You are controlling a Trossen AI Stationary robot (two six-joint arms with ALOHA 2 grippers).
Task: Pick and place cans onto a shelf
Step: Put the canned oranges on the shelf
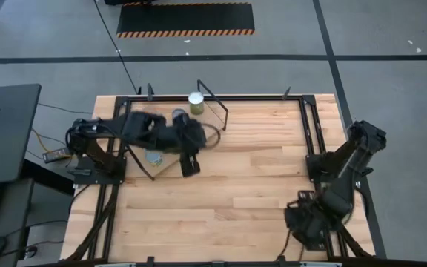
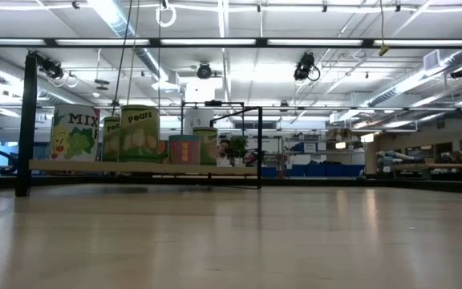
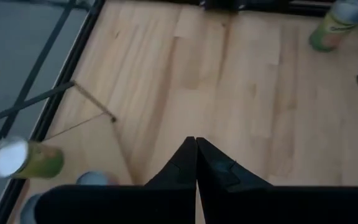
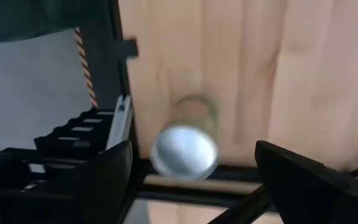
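Standing along the shelf at the table's far left edge: cans lettered "Pears", "MIX"; others perhaps blurred. Left gripper closed, empty; right gripper spread wide, also empty. Fluorescent-lit workshop beyond.

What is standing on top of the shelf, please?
In the low view, labelled cans stand in a row on the shelf: a mixed-vegetable can, a Pears can, and smaller ones. Cans behind are partly covered.

At the left of the low view, one big can says "MIX". The can next to it says "Pears".
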